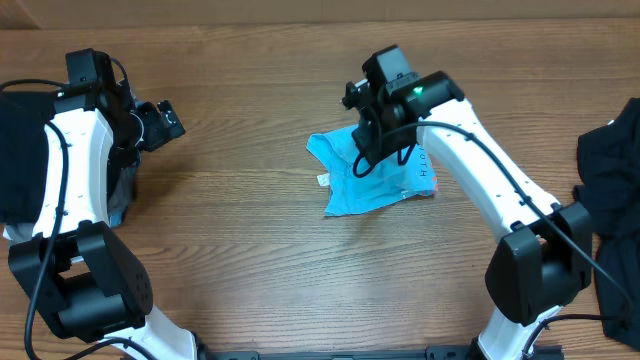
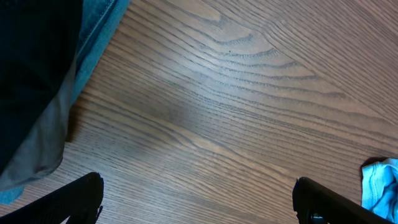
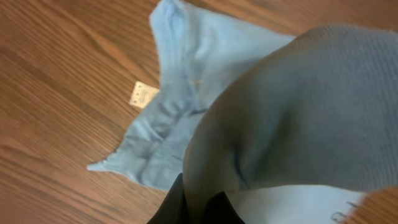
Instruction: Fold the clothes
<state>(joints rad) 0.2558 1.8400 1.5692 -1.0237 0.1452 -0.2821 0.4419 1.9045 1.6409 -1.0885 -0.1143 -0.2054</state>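
A light sky-blue T-shirt [image 1: 365,190] lies crumpled in the middle of the table, dark lettering showing at its right edge. My right gripper [image 1: 366,140] hovers over its upper part, shut on a raised fold of the shirt [image 3: 280,118]. In the right wrist view the dark fingertips [image 3: 177,205] pinch that fold, and the rest of the shirt [image 3: 168,124] lies flat below with a small white label [image 3: 143,95]. My left gripper [image 1: 165,122] stands open over bare wood at the left, its fingers [image 2: 81,199] wide apart and holding nothing. The shirt's edge [image 2: 380,186] shows at the far right of the left wrist view.
A pile of black clothes [image 1: 20,150] with grey and blue layers [image 2: 56,106] sits at the left edge beside the left arm. More black clothes [image 1: 615,170] lie at the right edge. The table [image 1: 240,230] is brown wood.
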